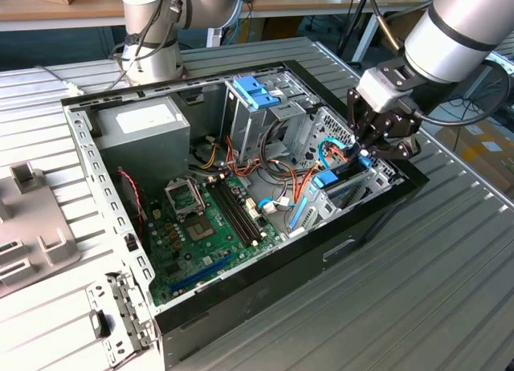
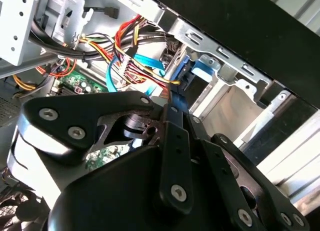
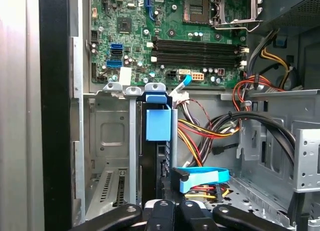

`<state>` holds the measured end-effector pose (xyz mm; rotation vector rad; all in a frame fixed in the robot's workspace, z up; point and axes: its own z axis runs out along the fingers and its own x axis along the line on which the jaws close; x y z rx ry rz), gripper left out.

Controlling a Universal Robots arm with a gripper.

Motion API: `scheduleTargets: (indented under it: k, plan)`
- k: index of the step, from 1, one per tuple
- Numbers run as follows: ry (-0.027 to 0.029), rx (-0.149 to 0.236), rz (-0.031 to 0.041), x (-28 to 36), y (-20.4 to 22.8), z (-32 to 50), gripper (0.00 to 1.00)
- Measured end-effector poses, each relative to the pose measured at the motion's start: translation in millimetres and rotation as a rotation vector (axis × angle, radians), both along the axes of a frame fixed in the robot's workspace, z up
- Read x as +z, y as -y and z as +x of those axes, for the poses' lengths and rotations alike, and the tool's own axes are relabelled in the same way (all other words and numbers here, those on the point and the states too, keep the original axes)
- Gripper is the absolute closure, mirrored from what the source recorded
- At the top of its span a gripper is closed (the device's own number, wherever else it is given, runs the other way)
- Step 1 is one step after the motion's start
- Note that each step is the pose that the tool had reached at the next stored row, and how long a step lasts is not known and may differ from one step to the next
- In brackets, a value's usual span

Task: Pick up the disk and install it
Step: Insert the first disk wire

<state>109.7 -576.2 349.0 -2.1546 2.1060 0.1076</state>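
Installation under way, by my reading. In the exterior view, the open black-and-grey metal computer case (image 1: 82,150) lies flat on the ribbed metal table (image 1: 418,299), with the green motherboard (image 1: 201,234) at its centre. At the exterior view's right the black gripper (image 1: 365,150) reaches down into the case's corner. Right beneath it is the disk (image 1: 328,181), a flat dark drive in light-blue plastic rails, standing on edge in the grey metal drive bay (image 1: 377,174) and partly sunk into it.

In the second wrist view, the gripper (image 2: 167,111) points straight at the disk (image 2: 192,73), whose blue carrier sits against the bay's sheet-metal wall, with red, yellow and blue cables (image 2: 135,51) crowding just beside it.

In the first wrist view, the disk (image 3: 158,123) shows edge-on with its blue end tab uppermost, between the bay's (image 3: 112,136) metal guides, and the motherboard (image 3: 165,36) lies beyond. The gripper (image 3: 172,208) is just beside the disk's near end. Whether the claw is clenched on the drive or released, I cannot tell.

So pick-up looks done and the drive is going home. My judgement: seating it calls for staying square to the guides and clear of that blue ribbon cable (image 3: 202,178).
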Motion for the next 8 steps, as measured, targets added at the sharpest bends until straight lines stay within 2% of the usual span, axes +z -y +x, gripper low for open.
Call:
scheduleTargets:
  k: [2,6,8]
  plan:
    - [-0.0033,0.0,0.0026,-2.6,0.0,0.6,0.89]
    - [-0.016,0.0,0.0038,-8.3,0.4,5.5,0.89]
    - [-0.0162,0.0,0.0053,-8.6,0.8,5.6,0.89]
